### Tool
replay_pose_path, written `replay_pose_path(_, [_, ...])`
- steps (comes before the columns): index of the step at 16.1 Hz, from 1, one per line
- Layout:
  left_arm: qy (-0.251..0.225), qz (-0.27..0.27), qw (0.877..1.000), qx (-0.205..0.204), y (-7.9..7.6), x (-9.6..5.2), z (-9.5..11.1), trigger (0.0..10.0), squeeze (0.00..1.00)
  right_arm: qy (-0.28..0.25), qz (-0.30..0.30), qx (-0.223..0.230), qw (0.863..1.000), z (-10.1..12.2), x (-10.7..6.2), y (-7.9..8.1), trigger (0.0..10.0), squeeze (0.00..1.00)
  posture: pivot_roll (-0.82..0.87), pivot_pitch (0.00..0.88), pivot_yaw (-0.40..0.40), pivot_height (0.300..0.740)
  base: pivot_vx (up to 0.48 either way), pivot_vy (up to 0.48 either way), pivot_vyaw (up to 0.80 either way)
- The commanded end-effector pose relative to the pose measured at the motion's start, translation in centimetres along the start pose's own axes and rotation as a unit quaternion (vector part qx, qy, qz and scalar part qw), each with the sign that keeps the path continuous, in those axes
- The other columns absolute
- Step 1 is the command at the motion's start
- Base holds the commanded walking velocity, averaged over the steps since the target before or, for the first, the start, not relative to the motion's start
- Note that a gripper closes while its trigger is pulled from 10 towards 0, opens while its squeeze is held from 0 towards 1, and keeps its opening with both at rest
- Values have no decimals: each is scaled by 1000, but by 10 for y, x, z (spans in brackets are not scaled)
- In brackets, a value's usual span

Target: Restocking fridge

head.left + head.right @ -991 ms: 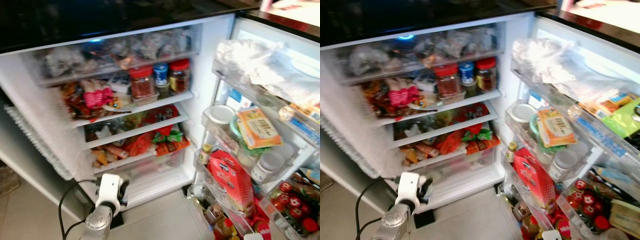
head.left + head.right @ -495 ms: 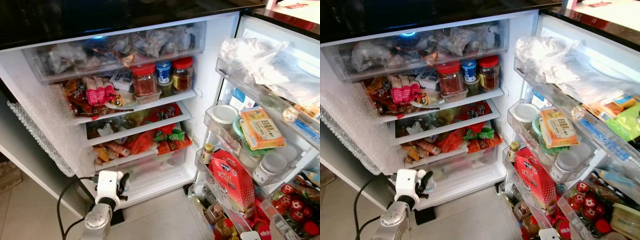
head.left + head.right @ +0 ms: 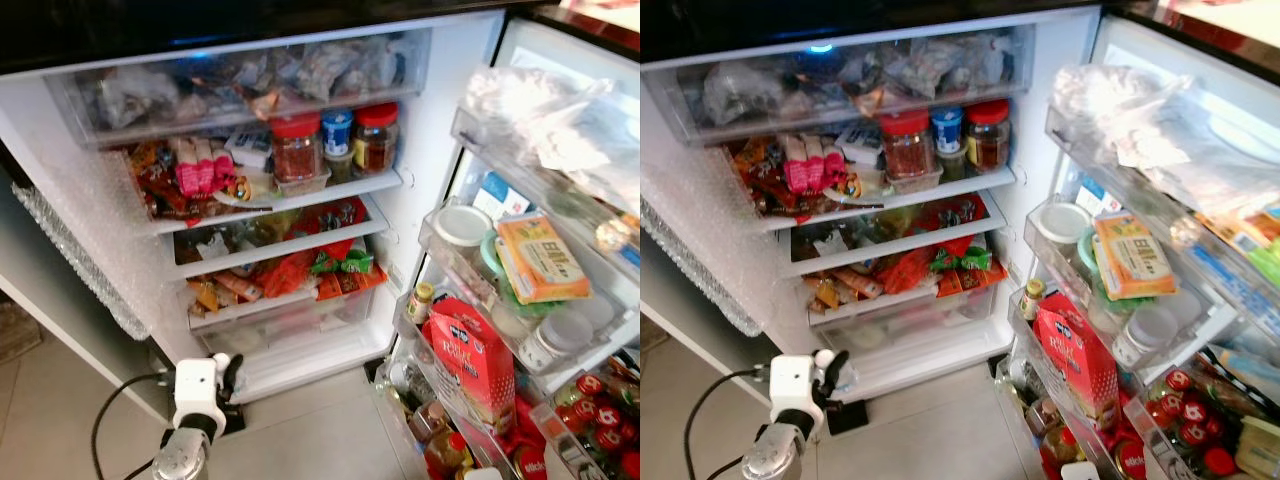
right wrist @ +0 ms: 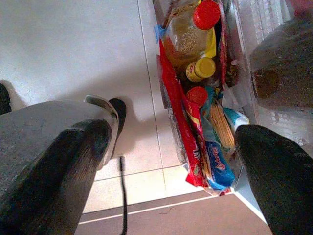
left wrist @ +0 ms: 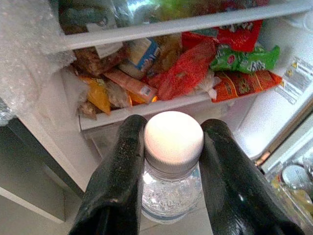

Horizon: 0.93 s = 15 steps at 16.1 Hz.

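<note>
A clear plastic bottle with a white screw cap sits upright between the two black fingers of the left gripper, which press against its neck and cap on both sides. Its contents look clear and glinting. The gripper holds it low, in front of the fridge's bottom left corner, just outside the lowest drawer's front edge and above the tiled floor. The fridge stands open, its shelves packed with snack packets and red-lidded jars, and its door racks along the right edge hold cartons, tubs and small bottles.
</note>
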<state>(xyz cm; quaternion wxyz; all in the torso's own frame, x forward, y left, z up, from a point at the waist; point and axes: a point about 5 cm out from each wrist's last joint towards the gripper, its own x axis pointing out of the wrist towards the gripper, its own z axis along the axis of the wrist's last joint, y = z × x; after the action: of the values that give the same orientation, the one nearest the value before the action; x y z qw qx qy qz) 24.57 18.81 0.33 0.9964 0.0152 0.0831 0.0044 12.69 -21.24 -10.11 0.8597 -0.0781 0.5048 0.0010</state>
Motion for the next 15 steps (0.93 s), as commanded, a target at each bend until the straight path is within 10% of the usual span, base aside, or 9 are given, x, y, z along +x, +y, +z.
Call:
replay_pose_path(1, [7, -5, 1000, -9, -5, -2, -2, 10000, 0, -1, -3, -1, 1000, -2, -1, -1, 10000, 0, -65, 81, -7, 740, 0, 0, 0])
replay_pose_path(15, [1, -62, 998, 31, -6, 13, 15, 10000, 0, -12, 0, 31, 999, 4, 1, 13, 10000, 0, -80, 35, 90, 740, 167, 0, 0])
